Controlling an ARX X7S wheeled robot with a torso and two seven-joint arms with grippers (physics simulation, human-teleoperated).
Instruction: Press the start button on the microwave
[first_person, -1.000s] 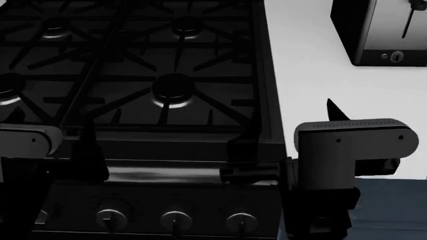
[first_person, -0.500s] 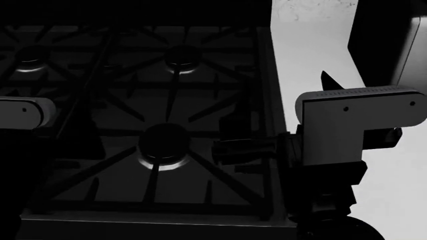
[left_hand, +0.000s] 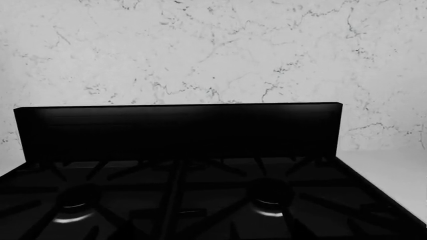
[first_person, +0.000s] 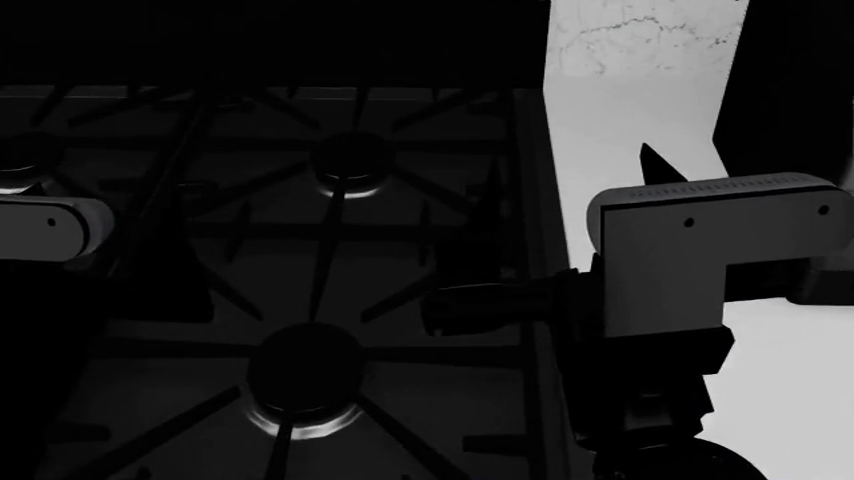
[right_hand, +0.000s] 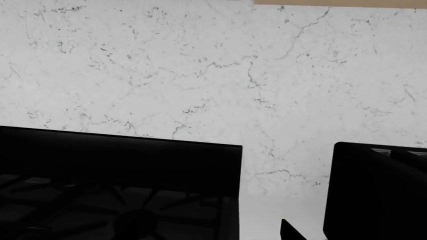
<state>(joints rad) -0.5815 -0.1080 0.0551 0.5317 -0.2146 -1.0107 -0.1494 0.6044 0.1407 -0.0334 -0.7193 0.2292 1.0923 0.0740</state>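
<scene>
1. The black gas stove with cast-iron grates (first_person: 334, 250) fills most of the head view; its front edge and knobs are cut off, and the dark render swallows much of its detail. Its raised black back panel (left_hand: 180, 131) spans the left wrist view, with two burners below it.
2. The white marble-veined wall (left_hand: 213, 50) covers the upper part of both wrist views. A thin tan strip (right_hand: 340, 2) runs along the upper edge of the right wrist view; what it belongs to cannot be told.
3. The pale countertop (first_person: 627, 130) lies to the right of the stove, partly hidden by the right arm.
4. A dark boxy appliance (right_hand: 377, 192) stands on that countertop, cut off by the frame in both the right wrist view and the head view (first_person: 794, 90). No door, panel or button shows on it, so I cannot tell whether it is the microwave; the start button is not visible in any view.
5. The right arm's grey block-shaped link (first_person: 707, 250) stands over the stove's right edge, with a dark cylinder pointing left from it over the grates.
6. The left arm's rounded grey link (first_person: 54, 228) is cut off at the head view's left edge.
7. A fingertip of the right gripper shows at the bottom edge of the right wrist view, but neither gripper's jaws appear in full in any view, so their opening and any contact cannot be told.
</scene>
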